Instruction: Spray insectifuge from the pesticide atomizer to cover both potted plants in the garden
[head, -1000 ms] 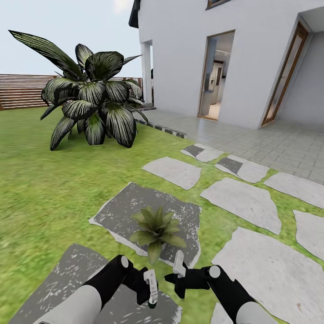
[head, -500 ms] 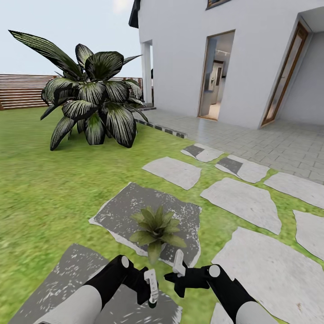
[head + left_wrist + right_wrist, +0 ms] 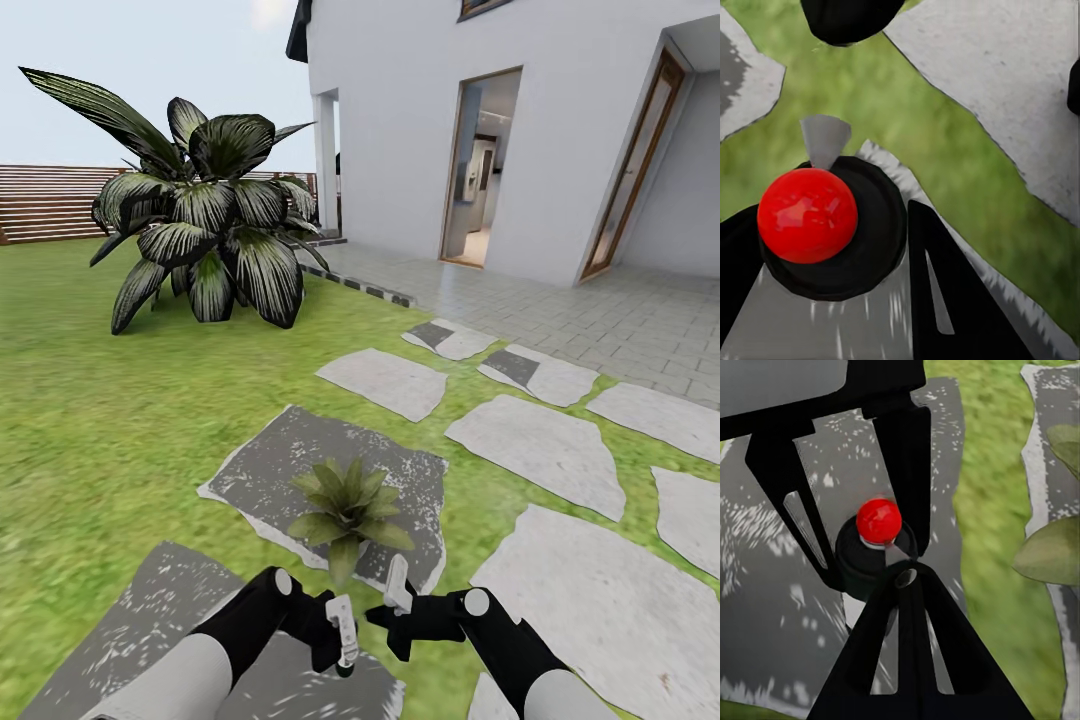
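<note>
The pesticide atomizer (image 3: pixel 874 561) stands upright between the two fingers of the left gripper (image 3: pixel 343 632), which touch its dark body on both sides. A red ball (image 3: pixel 808 215) sits on its top, with a pale grey nozzle tip (image 3: pixel 823 141) just beside it. It hangs low over a speckled grey stepping stone (image 3: pixel 150 610). The right gripper (image 3: pixel 398 598) hovers close beside it, empty – its fingers seem pressed together, though the wrist view is cluttered. Just beyond both grippers, one potted plant (image 3: pixel 345 505) sits on another stone (image 3: pixel 270 460). Green lawn (image 3: pixel 100 420) surrounds the stones – farther off are a broad-leaved bush (image 3: pixel 210 230), a slatted fence (image 3: pixel 45 200) and a white house (image 3: pixel 420 120).
</note>
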{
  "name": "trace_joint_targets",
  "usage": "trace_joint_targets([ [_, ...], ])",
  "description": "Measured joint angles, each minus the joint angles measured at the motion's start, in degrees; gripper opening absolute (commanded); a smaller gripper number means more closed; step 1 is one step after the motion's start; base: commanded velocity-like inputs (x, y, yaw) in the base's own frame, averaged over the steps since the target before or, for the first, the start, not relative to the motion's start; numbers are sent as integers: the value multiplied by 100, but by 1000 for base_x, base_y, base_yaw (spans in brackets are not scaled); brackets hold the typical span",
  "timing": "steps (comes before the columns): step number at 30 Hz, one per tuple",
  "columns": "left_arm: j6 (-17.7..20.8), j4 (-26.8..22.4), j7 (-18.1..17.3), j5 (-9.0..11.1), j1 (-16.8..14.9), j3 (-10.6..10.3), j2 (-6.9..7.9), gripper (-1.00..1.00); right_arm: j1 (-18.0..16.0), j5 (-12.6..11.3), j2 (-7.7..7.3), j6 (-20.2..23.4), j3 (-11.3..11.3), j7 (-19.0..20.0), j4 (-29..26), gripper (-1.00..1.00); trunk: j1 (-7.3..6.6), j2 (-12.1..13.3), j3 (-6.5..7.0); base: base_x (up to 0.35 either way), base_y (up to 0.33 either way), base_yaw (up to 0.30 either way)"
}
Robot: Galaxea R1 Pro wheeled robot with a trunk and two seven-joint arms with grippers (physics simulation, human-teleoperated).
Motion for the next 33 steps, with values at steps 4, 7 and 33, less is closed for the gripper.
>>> trace_joint_targets([
  [4, 3, 0, 0, -1, 0, -5, -40, -100, 4, 0, 0, 1, 0, 0, -1, -100, 0, 0, 0, 0, 0, 0],
  [7, 4, 1, 0, -2, 0, -5, -48, -100, 4, 0, 0, -1, 0, 0, -3, -100, 0, 0, 0, 0, 0, 0],
  [33, -19, 0, -5, 49, 0, 3, -119, -100, 1, 0, 0, 3, 0, 0, 2, -100, 0, 0, 0, 0, 0, 0],
])
